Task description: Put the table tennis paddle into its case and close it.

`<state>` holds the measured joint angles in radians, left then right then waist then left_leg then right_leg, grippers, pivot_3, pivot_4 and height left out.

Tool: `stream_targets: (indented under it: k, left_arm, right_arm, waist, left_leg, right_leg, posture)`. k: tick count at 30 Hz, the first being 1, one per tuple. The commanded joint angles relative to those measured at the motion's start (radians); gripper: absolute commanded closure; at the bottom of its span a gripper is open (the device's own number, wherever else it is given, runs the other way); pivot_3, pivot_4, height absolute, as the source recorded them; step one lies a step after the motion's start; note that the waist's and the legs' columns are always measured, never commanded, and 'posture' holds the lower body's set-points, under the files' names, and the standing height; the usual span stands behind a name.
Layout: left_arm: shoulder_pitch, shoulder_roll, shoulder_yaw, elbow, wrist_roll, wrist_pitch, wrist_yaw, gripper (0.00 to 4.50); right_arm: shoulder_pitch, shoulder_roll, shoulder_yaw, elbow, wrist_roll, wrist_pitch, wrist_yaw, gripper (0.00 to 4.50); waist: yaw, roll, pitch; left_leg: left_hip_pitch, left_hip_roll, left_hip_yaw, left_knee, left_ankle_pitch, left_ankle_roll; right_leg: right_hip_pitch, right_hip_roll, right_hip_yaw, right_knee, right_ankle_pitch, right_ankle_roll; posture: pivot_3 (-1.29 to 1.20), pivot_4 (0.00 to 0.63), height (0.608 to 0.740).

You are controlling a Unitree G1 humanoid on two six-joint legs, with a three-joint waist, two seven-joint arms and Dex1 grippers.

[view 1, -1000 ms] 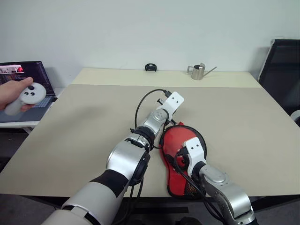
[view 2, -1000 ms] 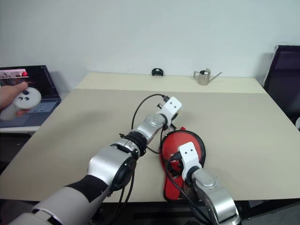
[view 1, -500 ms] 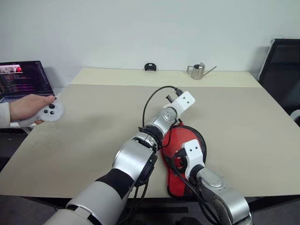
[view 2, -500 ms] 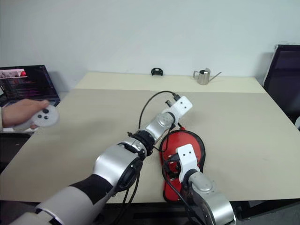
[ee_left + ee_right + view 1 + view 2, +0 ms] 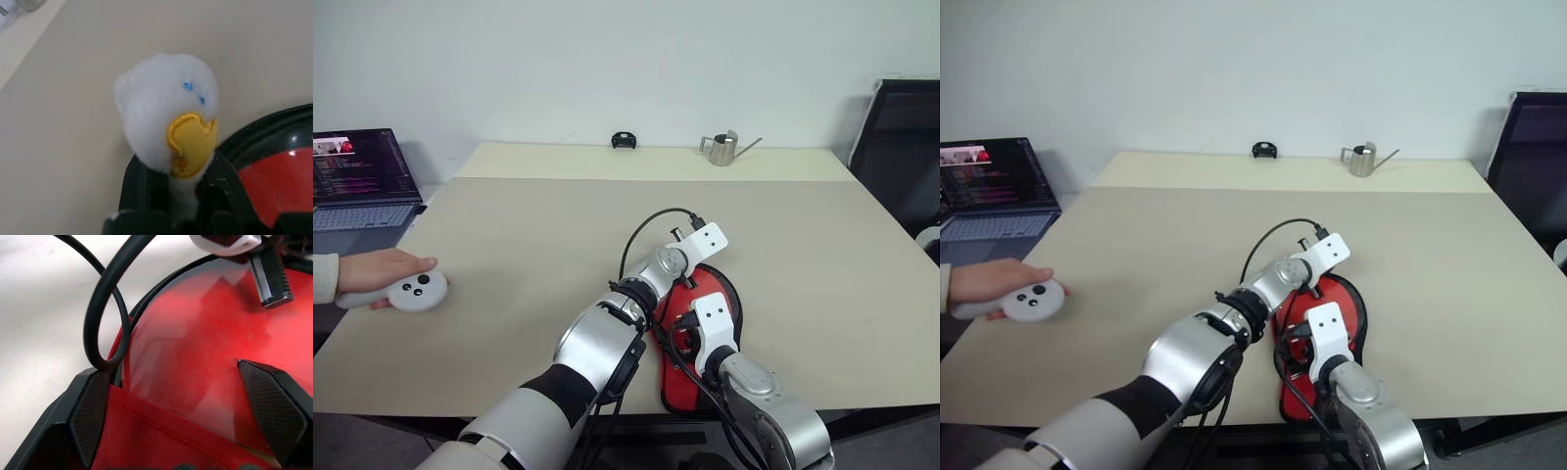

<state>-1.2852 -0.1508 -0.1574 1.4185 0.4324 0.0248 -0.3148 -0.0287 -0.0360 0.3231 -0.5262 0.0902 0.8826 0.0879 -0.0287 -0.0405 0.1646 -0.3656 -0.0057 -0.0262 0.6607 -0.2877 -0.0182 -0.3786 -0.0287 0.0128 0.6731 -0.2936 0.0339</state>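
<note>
From the head views, the case (image 5: 705,333) lies on the bench (image 5: 509,245) near its front edge, red face up, under both arms; the zip's extent I cannot tell. Compared with a second earlier, the left gripper (image 5: 710,238) has swung rightward over the case's round end, and a person's hand (image 5: 372,274) now rests a controller (image 5: 416,291) on the bench.

Left wrist view: the left fingers (image 5: 139,188) pinch a white plush duck charm (image 5: 168,112) beside the black zip edging.

Right wrist view: the right fingers (image 5: 90,413) stand wide, with the table tennis paddle (image 5: 205,362) showing glossy red through the case's clear cover
</note>
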Motion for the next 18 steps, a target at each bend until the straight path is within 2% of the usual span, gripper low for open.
stream_targets:
  k: [1, 6, 13, 18]
  left_arm:
    - [0.009, -0.038, 0.01, -0.026, -0.012, 0.004, -0.024, 2.49]
    - [-0.002, -0.023, 0.025, -0.029, -0.02, -0.003, -0.021, 0.74]
    - [-0.037, 0.015, 0.08, -0.037, -0.066, -0.023, -0.047, 0.74]
    - [-0.067, 0.08, 0.111, -0.047, -0.099, -0.07, -0.083, 0.74]
  right_arm:
    - [0.055, 0.001, 0.039, 0.12, 0.011, 0.103, 0.006, 0.0]
    - [0.042, -0.016, 0.037, 0.136, 0.014, 0.094, 0.023, 0.0]
    - [-0.013, -0.027, 0.013, 0.196, 0.016, 0.068, 0.051, 0.0]
    - [-0.072, -0.031, 0.002, 0.26, 0.011, 0.037, 0.075, 0.0]
  waist:
    - [0.0, 0.0, 0.0]
    - [0.0, -0.001, -0.004]
    - [-0.004, -0.001, -0.005]
    - [-0.006, -0.001, -0.005]
  left_leg:
    - [0.0, 0.0, 0.0, 0.0, 0.0, 0.0]
    - [0.0, 0.0, 0.0, 0.0, 0.0, 0.0]
    - [0.001, 0.0, 0.0, 0.0, 0.0, 0.0]
    - [0.003, 0.001, 0.0, 0.0, 0.0, 0.0]
  right_leg:
    - [0.0, 0.0, 0.0, 0.0, 0.0, 0.0]
    - [0.0, 0.0, 0.0, 0.0, 0.0, 0.0]
    - [0.0, 0.001, 0.0, 0.001, 0.0, 0.0]
    - [0.0, 0.001, 0.001, 0.003, 0.0, 0.0]
  posture:
    - [0.0, 0.15, 0.74]
    - [0.0, 0.15, 0.74]
    - [0.0, 0.15, 0.74]
    - [0.0, 0.15, 0.74]
